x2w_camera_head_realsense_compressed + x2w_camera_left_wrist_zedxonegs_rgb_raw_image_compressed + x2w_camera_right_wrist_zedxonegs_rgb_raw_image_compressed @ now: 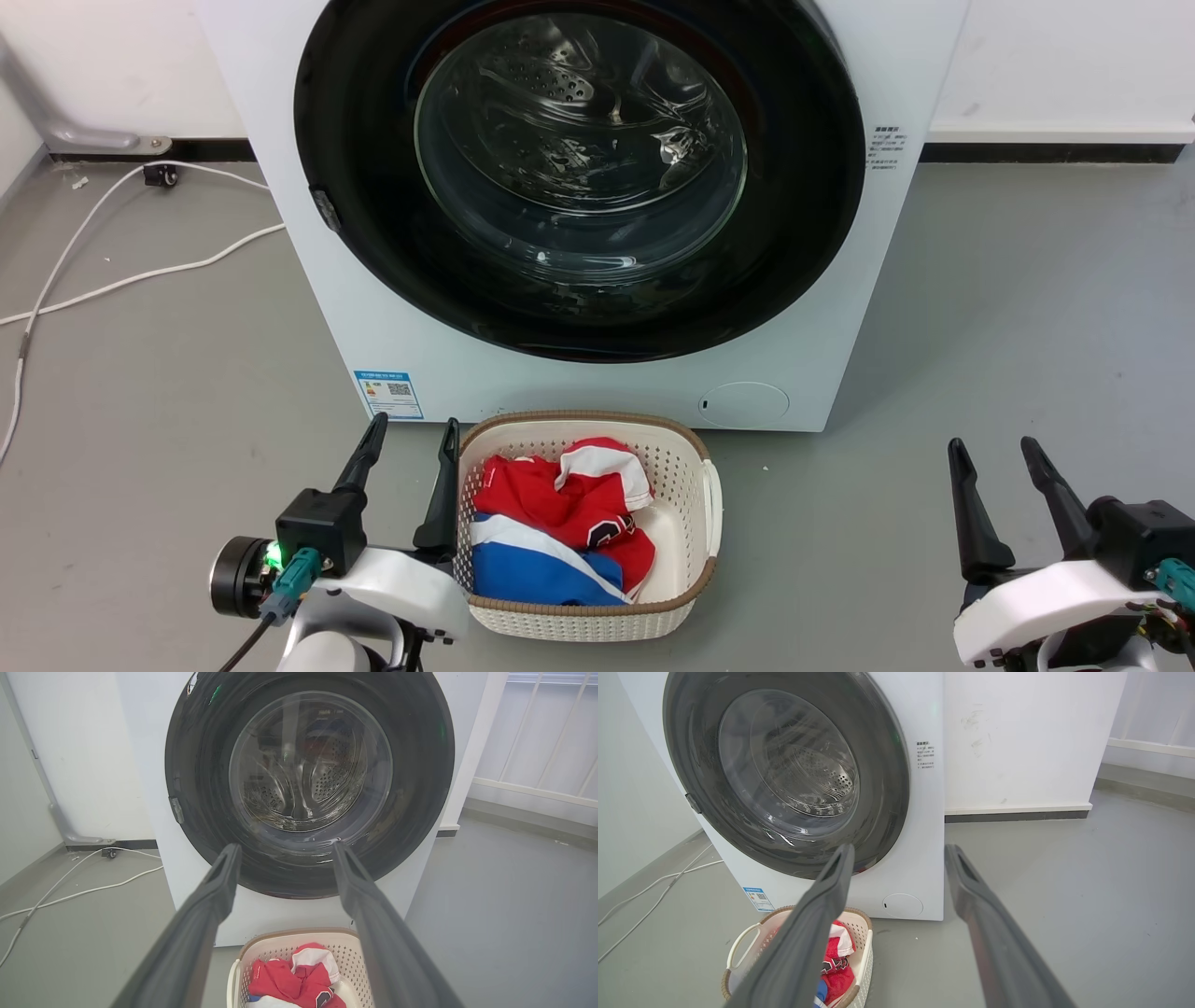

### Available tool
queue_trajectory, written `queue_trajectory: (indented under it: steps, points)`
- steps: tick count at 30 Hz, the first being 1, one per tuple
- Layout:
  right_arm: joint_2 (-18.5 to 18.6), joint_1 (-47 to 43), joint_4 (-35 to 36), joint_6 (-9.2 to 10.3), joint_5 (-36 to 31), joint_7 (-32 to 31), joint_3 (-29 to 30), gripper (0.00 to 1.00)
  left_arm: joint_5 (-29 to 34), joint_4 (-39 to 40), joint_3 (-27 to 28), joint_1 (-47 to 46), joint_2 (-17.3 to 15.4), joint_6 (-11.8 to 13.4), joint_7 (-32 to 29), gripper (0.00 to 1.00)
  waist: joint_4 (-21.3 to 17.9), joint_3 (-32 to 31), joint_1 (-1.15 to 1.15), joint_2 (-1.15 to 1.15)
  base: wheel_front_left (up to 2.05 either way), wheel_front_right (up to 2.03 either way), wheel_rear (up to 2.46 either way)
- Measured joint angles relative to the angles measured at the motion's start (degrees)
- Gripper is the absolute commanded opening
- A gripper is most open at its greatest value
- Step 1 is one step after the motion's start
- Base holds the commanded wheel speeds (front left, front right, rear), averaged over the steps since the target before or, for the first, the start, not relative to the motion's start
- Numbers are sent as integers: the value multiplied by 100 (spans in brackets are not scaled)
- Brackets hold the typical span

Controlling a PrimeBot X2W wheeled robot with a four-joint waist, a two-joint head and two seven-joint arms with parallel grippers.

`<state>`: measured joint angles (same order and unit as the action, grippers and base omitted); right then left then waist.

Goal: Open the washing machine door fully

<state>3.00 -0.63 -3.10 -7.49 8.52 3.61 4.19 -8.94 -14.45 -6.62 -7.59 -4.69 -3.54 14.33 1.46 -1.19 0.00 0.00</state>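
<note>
Nothing is done yet. The washing machine door point(803, 233) looks shut against the washing machine point(579, 392), though its edge is hard to see. It sits up ahead of both grippers, well apart. Your left gripper point(414, 426) and right gripper point(991, 446) have fingers spread, holding nothing. All the opening is left.
</note>
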Motion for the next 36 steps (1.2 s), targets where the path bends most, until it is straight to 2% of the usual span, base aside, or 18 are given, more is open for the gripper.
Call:
queue_trajectory:
  steps: [7,20,21,22,23,29,32,36]
  points:
    - [0,-7,38,0,-114,69,-7,100,201,-85,40,-5,27,-34,58,100,-1,-14,0,0,0,0,0]
    - [-1,-30,46,0,-12,15,-4,100,145,-249,113,-41,99,-83,74,100,13,-25,0,0,0,0,0]
    - [-1,-30,46,-1,27,13,-8,77,138,-255,113,-41,104,-90,74,100,14,-24,0,0,0,0,0]
    - [-1,-30,46,0,27,10,-8,35,130,-258,119,-41,110,-98,74,100,15,-23,0,0,0,0,0]
    - [-1,-30,46,0,35,4,-9,0,129,-264,124,-42,114,-99,74,100,17,-21,0,0,0,0,0]
    - [-2,-30,23,-1,363,-55,18,0,122,-293,155,-48,123,-110,74,100,18,0,0,0,0,0,0]
    - [-1,-27,-55,0,1333,-105,21,0,122,-293,176,-58,130,-109,74,100,12,23,0,0,0,0,0]
    - [-3,44,-85,0,3152,-162,-74,0,122,-275,209,-66,138,-108,74,100,7,77,0,0,0,0,0]
